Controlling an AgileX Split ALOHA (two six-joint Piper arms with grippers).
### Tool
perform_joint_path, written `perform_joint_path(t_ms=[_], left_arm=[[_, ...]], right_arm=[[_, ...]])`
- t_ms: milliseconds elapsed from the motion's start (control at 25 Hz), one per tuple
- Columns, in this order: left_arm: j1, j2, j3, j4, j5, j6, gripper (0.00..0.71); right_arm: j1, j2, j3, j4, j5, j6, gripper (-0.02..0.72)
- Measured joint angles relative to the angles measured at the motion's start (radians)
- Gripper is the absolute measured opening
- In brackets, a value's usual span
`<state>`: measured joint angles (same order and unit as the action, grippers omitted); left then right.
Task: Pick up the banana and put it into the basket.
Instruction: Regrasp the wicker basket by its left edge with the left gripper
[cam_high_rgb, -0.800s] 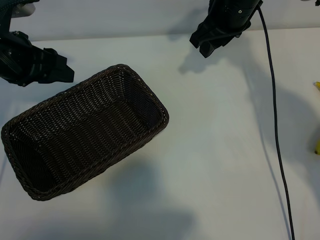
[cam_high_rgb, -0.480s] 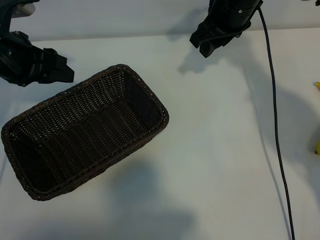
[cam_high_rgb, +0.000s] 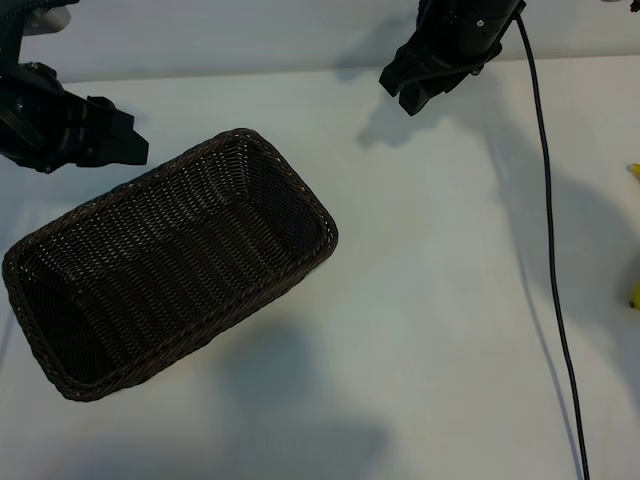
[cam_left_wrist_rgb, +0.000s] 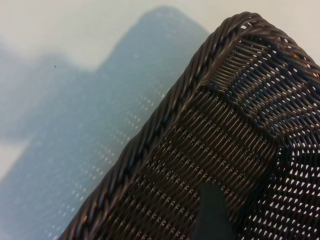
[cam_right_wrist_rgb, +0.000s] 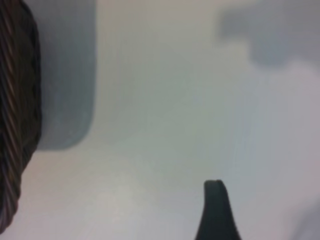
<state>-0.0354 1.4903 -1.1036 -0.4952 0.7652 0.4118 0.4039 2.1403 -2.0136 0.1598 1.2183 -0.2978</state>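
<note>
dark brown wicker, tightly woven: the basket (cam_high_rgb: 170, 265), lying diagonally across the left half of the frame on the white table (cam_high_rgb: 430, 300), one rounded corner toward upper centre, the opposite end low at the left edge, nothing inside but its own weave. just above its upper-left rim, at the left edge of the frame, the left gripper (cam_high_rgb: 128, 135), black, jaws parted fairly wide, nothing between them, raised over the table beside the basket and clear of the rim. from its wrist camera, a braided corner of the basket (cam_left_wrist_rgb: 210, 100) filling the lower right, one dark fingertip (cam_left_wrist_rgb: 212, 210) over the weave, shadowed table beyond. at top centre-right, the right gripper (cam_high_rgb: 415, 88), also black, angled down-left, likewise standing well open and empty, well apart from the basket, casting a grey shadow on the table beneath. from its wrist camera, one dark fingertip (cam_right_wrist_rgb: 215, 210) over bare table, a sliver of the basket (cam_right_wrist_rgb: 17, 115) at the frame's left edge. a thin black cable (cam_high_rgb: 548, 250) running from the right arm down toward the lower right of the frame. at the far right edge, two small yellow slivers of the banana (cam_high_rgb: 634, 290), mostly cut off by the frame, resting on the table well away from both grippers and from the basket.
</note>
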Motion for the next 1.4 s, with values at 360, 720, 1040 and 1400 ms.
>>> perform_joint_path(t_ms=[360,720,1040,1400], left_arm=[[0.0,0.0,0.0,0.0,-0.035,-0.004,0.541],[0.0,-0.04,0.02,0.122,-0.016,-0.19,0.541],[0.0,-0.308,0.295,0.373,-0.064,-0.663,0.541],[0.0,-0.464,0.623,0.388,-0.243,-0.908,0.541]], right_arm=[[0.0,0.0,-0.007,0.0,0.003,0.0,0.502],[0.0,0.0,-0.007,0.0,0.003,0.003,0.502],[0.0,0.0,-0.007,0.0,0.003,0.004,0.502],[0.0,0.0,-0.007,0.0,0.004,-0.004,0.502]])
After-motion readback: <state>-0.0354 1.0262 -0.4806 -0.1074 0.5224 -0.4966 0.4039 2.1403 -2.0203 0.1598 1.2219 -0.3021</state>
